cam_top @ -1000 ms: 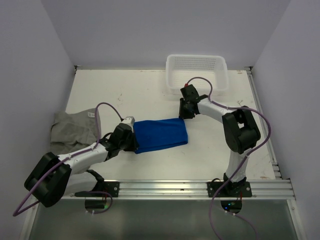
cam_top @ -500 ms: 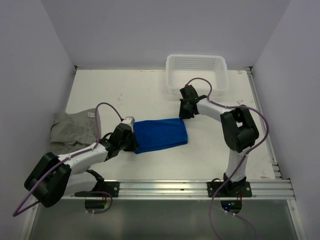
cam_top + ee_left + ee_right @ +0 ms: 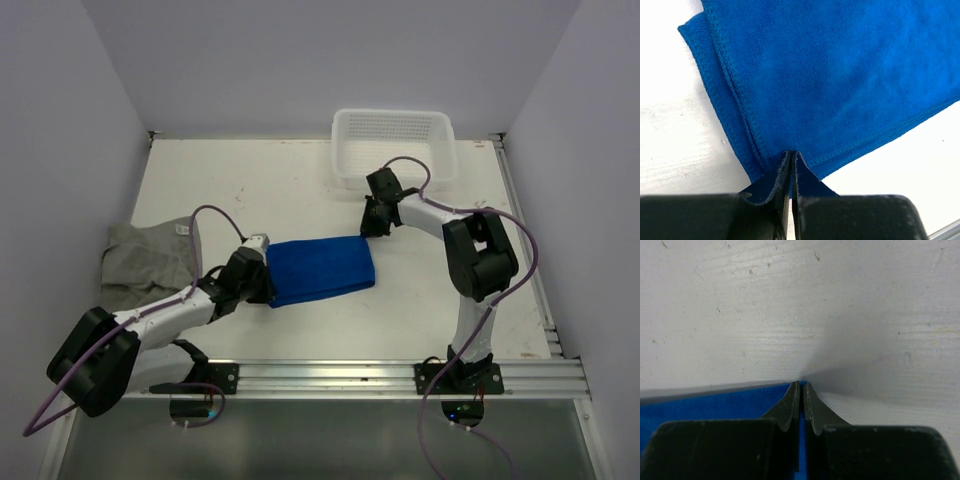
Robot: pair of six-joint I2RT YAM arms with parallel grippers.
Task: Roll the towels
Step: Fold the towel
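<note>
Top view: the folded blue towel (image 3: pixel 322 270) lies flat mid table (image 3: pixel 260 190) between the two arms, the grey towel (image 3: pixel 145 258) is crumpled at the left edge, and the white basket (image 3: pixel 393 148) sits at the back, just right of centre. Left wrist: the left gripper (image 3: pixel 791 157) is pinched narrow on the blue towel's edge, cloth puckering at the tips. Right wrist: the right gripper (image 3: pixel 801 387) is closed tight on the blue towel's corner edge.

Two towels (image 3: pixel 322 268) (image 3: pixel 140 262), one basket (image 3: pixel 393 140), two arms (image 3: pixel 160 315) (image 3: pixel 470 255)
</note>
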